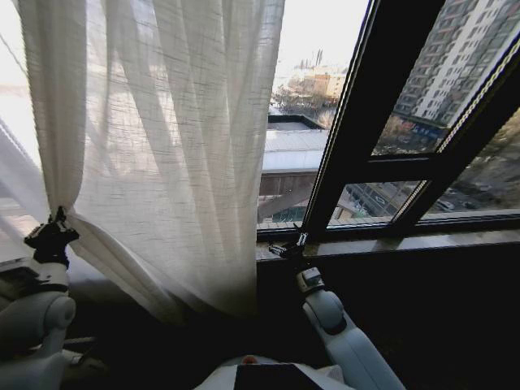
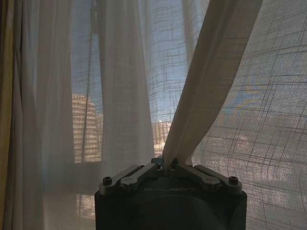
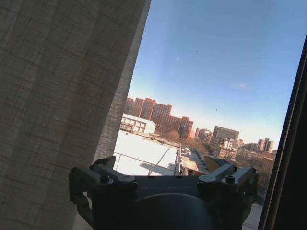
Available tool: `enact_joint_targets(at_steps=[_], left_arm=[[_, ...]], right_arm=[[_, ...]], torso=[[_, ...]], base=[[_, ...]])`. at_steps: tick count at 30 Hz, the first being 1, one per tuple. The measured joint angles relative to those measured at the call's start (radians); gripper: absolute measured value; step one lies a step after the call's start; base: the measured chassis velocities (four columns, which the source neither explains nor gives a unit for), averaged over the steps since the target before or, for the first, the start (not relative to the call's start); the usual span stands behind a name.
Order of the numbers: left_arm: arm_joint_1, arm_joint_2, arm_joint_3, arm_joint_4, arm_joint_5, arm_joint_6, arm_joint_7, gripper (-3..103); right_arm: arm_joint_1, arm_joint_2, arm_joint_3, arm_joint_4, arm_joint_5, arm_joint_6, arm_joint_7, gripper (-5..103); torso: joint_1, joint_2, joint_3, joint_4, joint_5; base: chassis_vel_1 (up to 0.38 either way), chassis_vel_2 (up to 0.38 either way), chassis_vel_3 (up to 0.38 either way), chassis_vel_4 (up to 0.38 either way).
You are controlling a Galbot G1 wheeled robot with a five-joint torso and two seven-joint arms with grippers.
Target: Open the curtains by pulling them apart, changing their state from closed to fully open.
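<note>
1. on my left side, low in the head view, my left gripper [image 1: 57,218] is clamped on a gathered fold of the curtains [image 1: 162,146]; the fabric converges to a pinch point at the claw.
2. in the left wrist view, the left gripper [image 2: 168,164] has its jaws drawn together on a twisted strip of the curtains [image 2: 211,91], which rises diagonally away from the claw. more pleated sheer fabric hangs behind, with buildings visible through the weave.
3. the curtains hang over the left half of the window in the head view, bunched toward my left gripper. their right edge ends just left of the dark window frame [image 1: 382,106], leaving bare glass between them.
4. my right gripper [image 1: 288,246] is extended forward at the window sill [image 1: 422,242], near the lower right edge of the curtains and not gripping them.
5. in the right wrist view, the right gripper [image 3: 160,167] has its jaws spread apart with nothing between them. the curtains [image 3: 62,105] hang beside it, their edge close to one finger; contact cannot be determined.
6. past the right gripper the glass is uncovered, showing a flat roof, city buildings and sky.
</note>
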Motion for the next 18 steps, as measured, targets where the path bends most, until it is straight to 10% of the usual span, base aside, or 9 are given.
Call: enact_joint_targets(at_steps=[11,18], left_arm=[[-0.034,0.085,-0.137,0.181,-0.053,0.027,-0.190,0],[-0.024,0.095,-0.111,0.144,-0.008,0.046,-0.167,-3]], right_arm=[[0.025,0.018,-0.050,-0.021,-0.023,-0.005,-0.001,100],[0.024,0.017,-0.057,-0.023,-0.025,-0.006,-0.001,100]], torso=[[0.000,0.000,0.000,-0.0002,0.0000],[0.000,0.000,0.000,-0.0002,0.0003]], base=[[0.000,0.000,0.000,0.000],[0.000,0.000,0.000,0.000]])
